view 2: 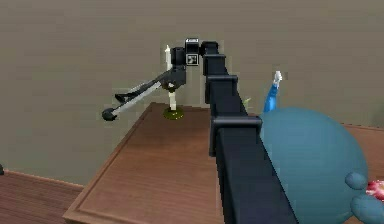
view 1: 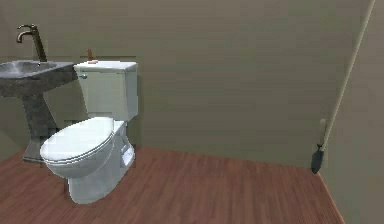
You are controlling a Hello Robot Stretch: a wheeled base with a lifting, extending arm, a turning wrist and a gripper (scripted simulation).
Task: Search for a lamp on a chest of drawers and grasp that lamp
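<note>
Wooden top [view 2: 130,175] carries a white stick [view 2: 172,97] on an olive base [view 2: 175,115]

Dull olive-grey walls [view 1: 230,70] enclose a bathroom with a brown plank floor [view 1: 220,195]. At the far left a grey stone sink [view 1: 30,72] stands on a pedestal and carries a dark faucet [view 1: 33,42]. Just to its right is a white toilet [view 1: 95,145]. In the arm side view, a brown wooden top [view 2: 150,165] stands against a similar wall [view 2: 70,60].

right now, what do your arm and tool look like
The arm is a dark square bar of stepped segments. A white square with black marks sits at its far end. The tool is dark grey with two thin fingers.
</note>
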